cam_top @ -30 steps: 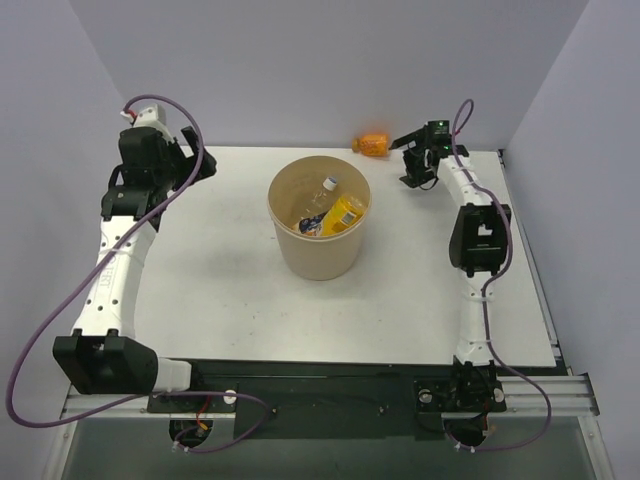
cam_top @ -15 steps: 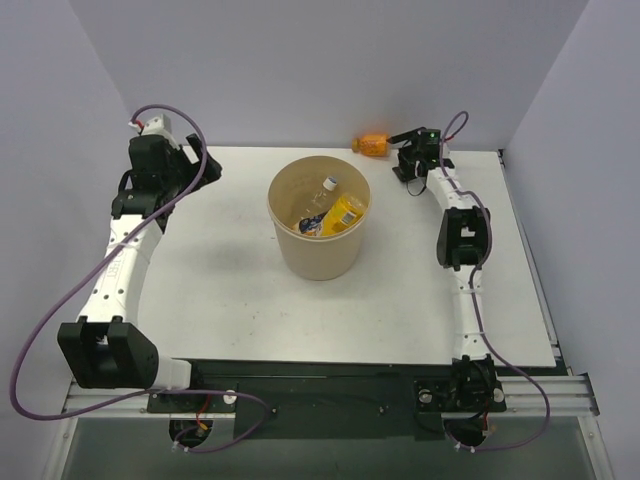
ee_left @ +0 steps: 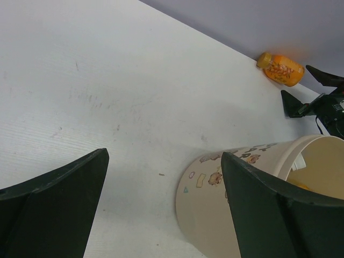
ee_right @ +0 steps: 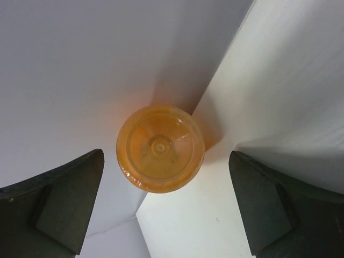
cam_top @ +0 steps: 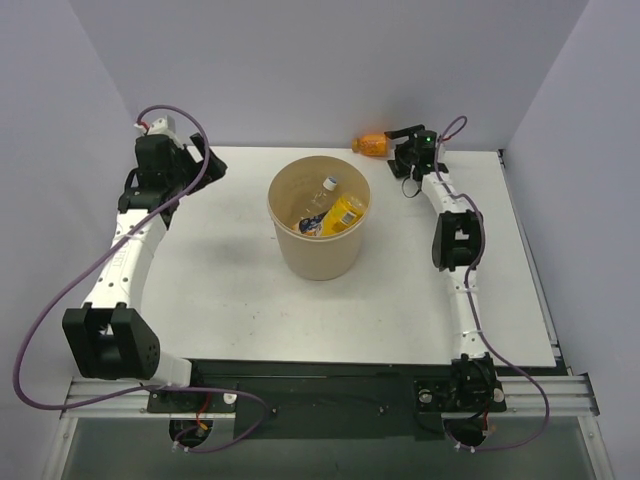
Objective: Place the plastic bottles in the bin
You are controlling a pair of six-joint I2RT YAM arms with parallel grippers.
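Soft, even overhead light, and the white worktop [cam_top: 220, 290] is bright. Right wrist: the squat orange bottle [ee_right: 160, 149] throws a warm glow on the wall [ee_right: 80, 64] and a grey shadow beside it, the near jaws dark and blurred.

1. The white table [cam_top: 220, 300] is a flat matt top that meets the grey wall at its far edge. Faint scuffs mark it ahead of the left claw [ee_left: 164, 161].
2. The bin [cam_top: 318, 252] stands upright near the table's middle, just ahead and to the right of the left claw, well apart from the right claw [cam_top: 396, 150].
3. The squat orange bottle [cam_top: 371, 144] lies on its side at the far edge against the wall. It is straight ahead of the right claw, with its base facing it.
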